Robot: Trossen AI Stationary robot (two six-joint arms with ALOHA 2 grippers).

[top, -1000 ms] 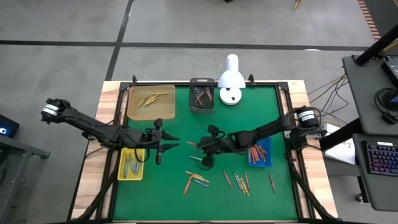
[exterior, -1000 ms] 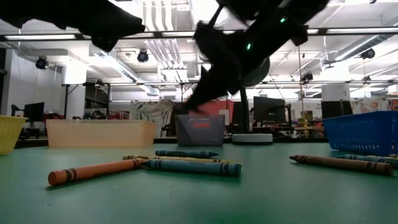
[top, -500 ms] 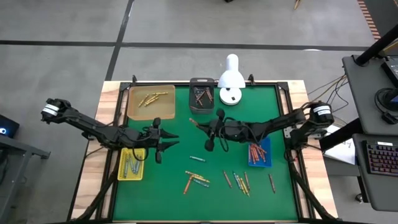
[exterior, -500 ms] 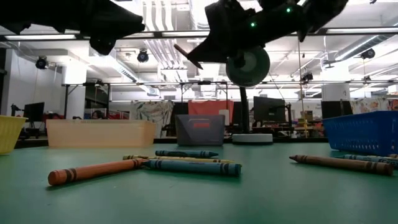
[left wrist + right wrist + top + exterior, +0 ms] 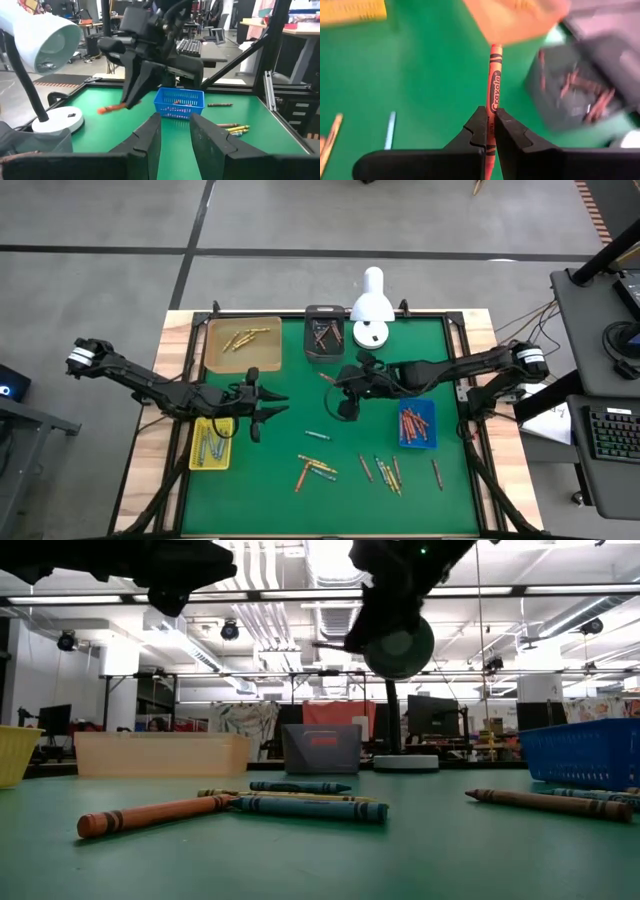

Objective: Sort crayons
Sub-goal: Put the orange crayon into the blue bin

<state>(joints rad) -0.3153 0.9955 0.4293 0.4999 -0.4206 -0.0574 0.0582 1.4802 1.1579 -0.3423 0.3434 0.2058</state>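
Observation:
My right gripper [image 5: 336, 383] is over the middle of the green table, shut on an orange-red crayon [image 5: 493, 85], above the mat and near the grey bin [image 5: 323, 335]. The crayon also shows in the left wrist view [image 5: 113, 108]. My left gripper [image 5: 264, 404] is open and empty, hovering by the yellow tray [image 5: 212, 443]. Several loose crayons [image 5: 316, 470] lie flat on the mat toward the near edge; more [image 5: 305, 805] show in the low view. My right gripper pinches the crayon's rear part [image 5: 490, 116] between its two fingers. The crayon lies along the fingers, and most of its length sticks out ahead of them toward the table's left and far side. It is lifted clear of the mat, roughly level.
A tan tray [image 5: 243, 342] with yellow crayons is at the far left, and a blue tray [image 5: 417, 425] with orange-red crayons at the right. A white desk lamp [image 5: 370, 308] stands at the far edge beside the grey bin. Black frame rails edge the table.
My right gripper has risen and gone toward the table's far edge and a little right, carrying the orange-red crayon away from the loose crayons toward the grey bin.

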